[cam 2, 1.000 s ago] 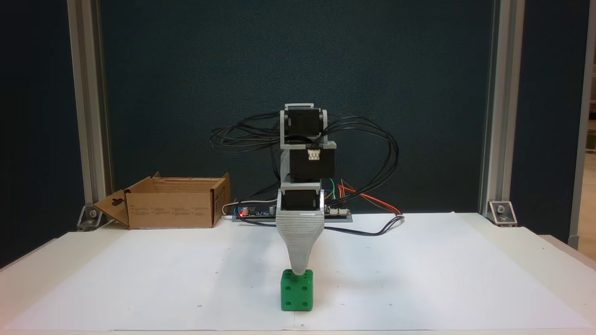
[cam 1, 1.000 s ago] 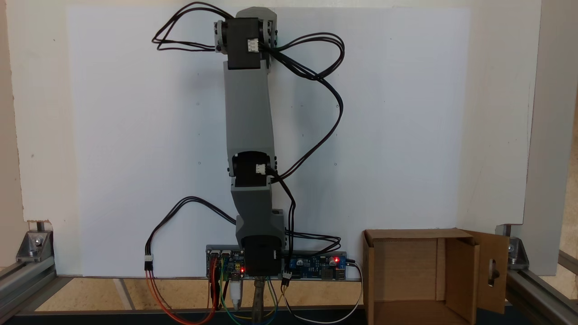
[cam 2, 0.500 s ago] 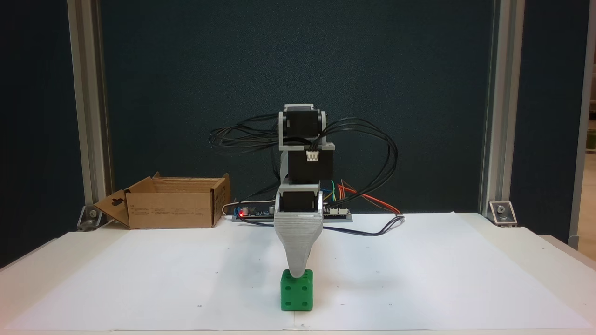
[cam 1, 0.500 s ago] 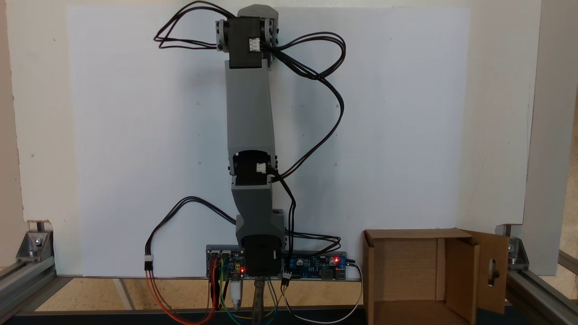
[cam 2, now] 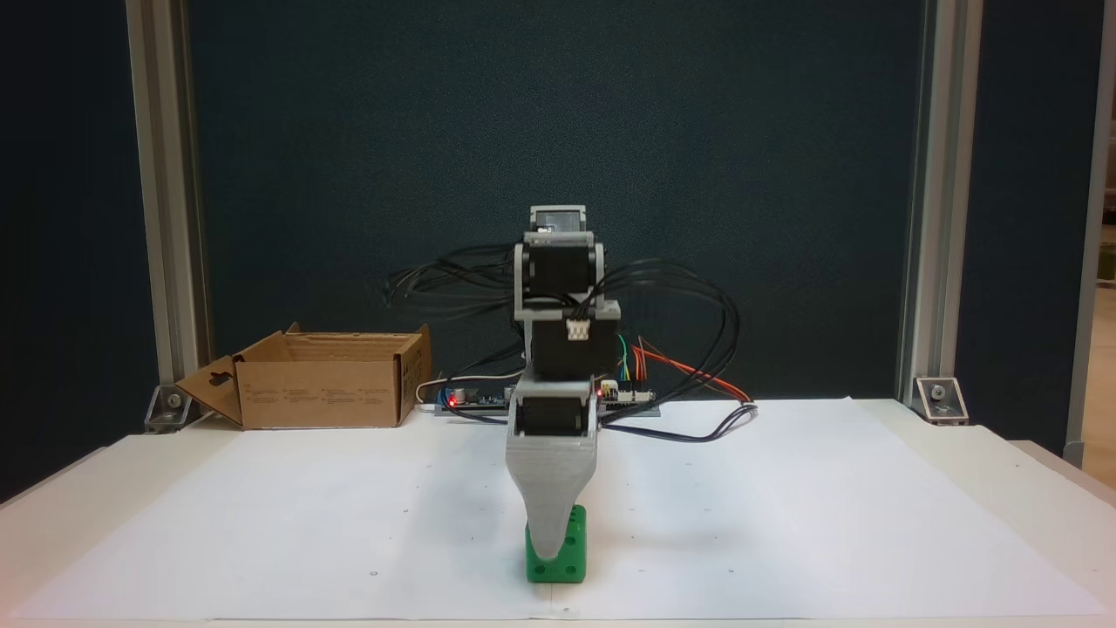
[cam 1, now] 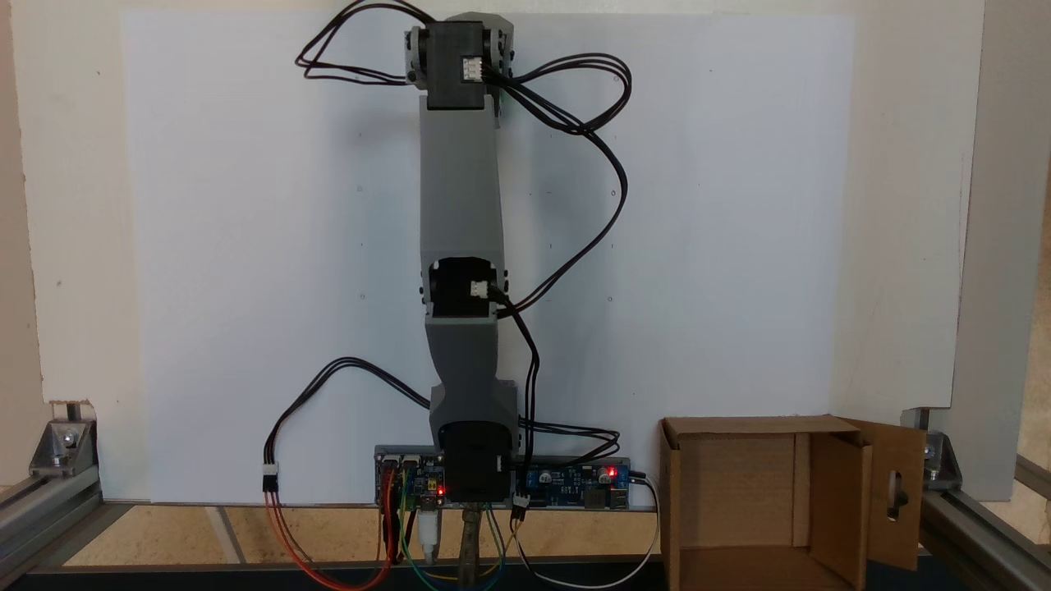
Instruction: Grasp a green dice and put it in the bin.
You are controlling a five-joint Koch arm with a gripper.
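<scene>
Plainly, the arm is stretched far forward over the white paper sheet [cam 2: 785, 515] on the worktop [cam 2: 52, 515], and its claw [cam 2: 549, 549] has its grey tip set low in front of the green dice [cam 2: 567, 558], covering the left part of the cube's near face. From this front fixed view the two jaws lie one behind the other, so whether the claw is wide, narrow or clamped on the dice cannot be told. The dice sits on the paper near the front edge of the worktop, apparently still resting on the sheet. In a fixed view from above, only a sliver of green [cam 1: 502, 108] peeks out beside the wrist motor.

The bin [cam 2: 323, 384] stands well apart, at the back of the worktop beside the arm's base, its flaps open; from above the bin [cam 1: 739, 460] shows an open interior with nothing visible in it.

The step in hand looks like the grasp itself. To do it well, the tip should straddle the cube squarely, one jaw on each opposite flat face, low enough to catch the body instead of the rounded top edges. Closing slowly would keep the smooth plastic from squirting sideways. A straight lift should come before any swing toward the bin.
</scene>
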